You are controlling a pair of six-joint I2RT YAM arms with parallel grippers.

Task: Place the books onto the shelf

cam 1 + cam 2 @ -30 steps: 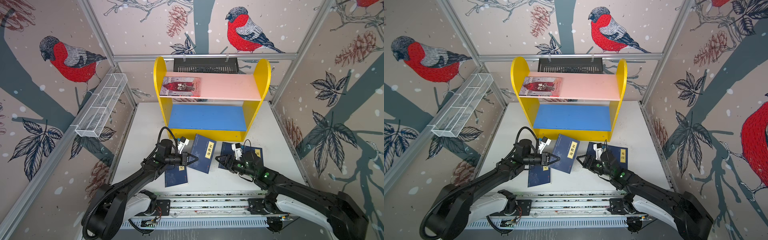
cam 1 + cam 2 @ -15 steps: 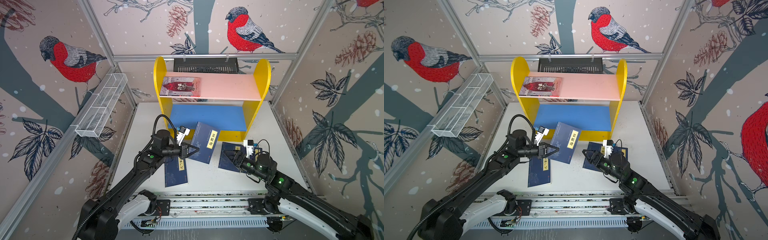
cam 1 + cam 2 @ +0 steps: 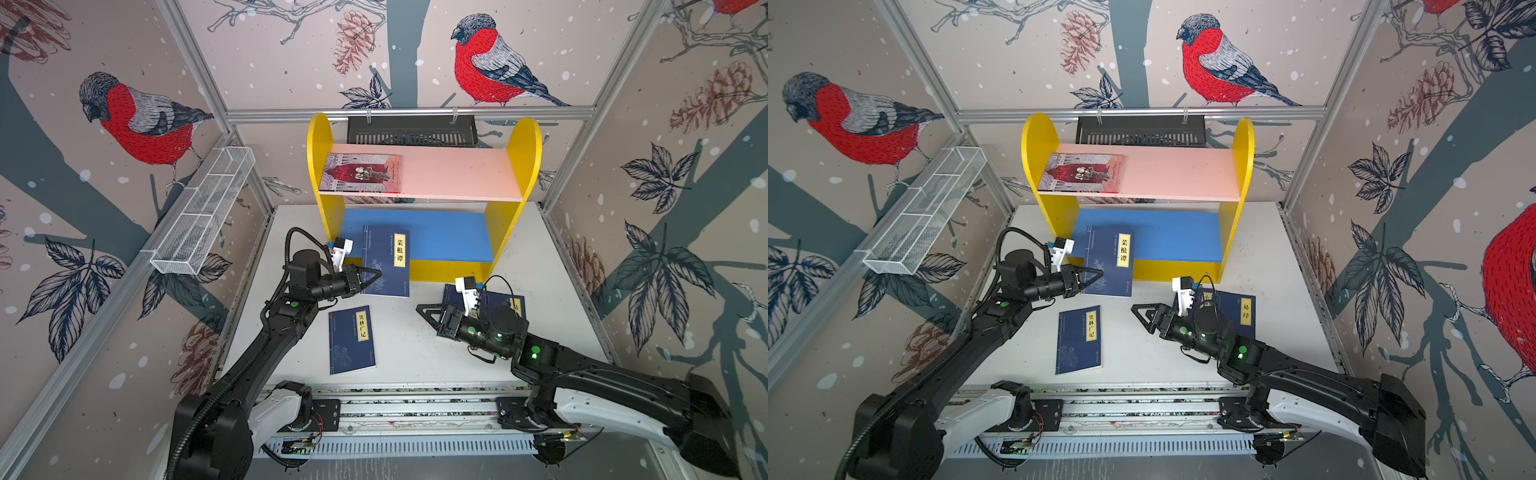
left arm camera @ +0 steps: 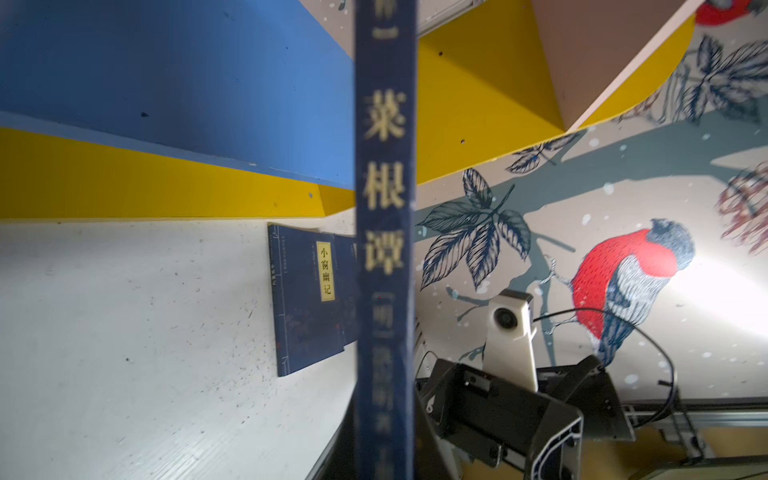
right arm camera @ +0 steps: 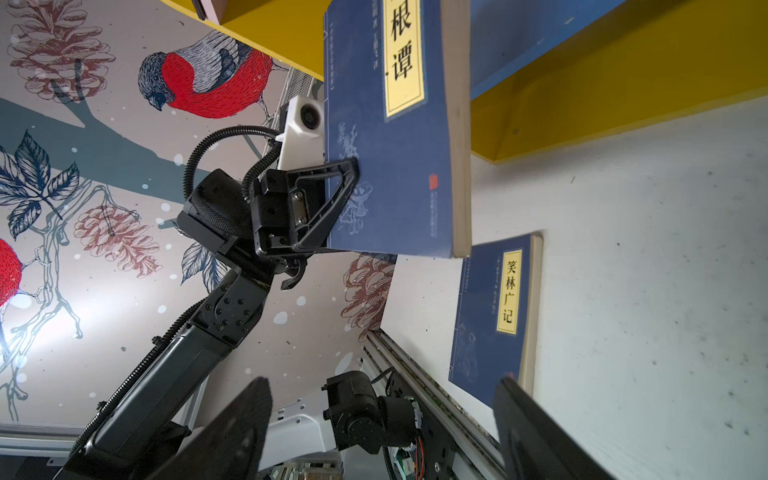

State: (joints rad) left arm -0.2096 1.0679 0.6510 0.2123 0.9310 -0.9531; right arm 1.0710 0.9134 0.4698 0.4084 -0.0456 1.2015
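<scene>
Left gripper (image 3: 375,275) is clamped tight on a navy book (image 3: 386,262), pinching it at the spine edge near the lower corner. The book's lifted clear of the table (image 3: 415,357). It hangs at the front of the shelf (image 3: 320,166), toward the shelf's left side. In both top views its far end overlaps the front edge of the blue lower board (image 3: 449,241). I honestly can't tell whether it touches that board. The left wrist view just gets the spine (image 4: 384,208) edge-on, pretty blurry.

Right gripper (image 3: 427,318) has its jaws spread wide with nothing in them, out in front of the shelf's right half.

Two more navy books (image 3: 514,306) lie overlapped on the table near the shelf's right foot, partly hidden under that arm. Another navy book (image 3: 352,338) lies flat further out from the shelf front, left of middle. The grey-and-red illustrated book (image 3: 361,173) lies flat on the pink upper board (image 3: 457,170), at the shelf's left end.
</scene>
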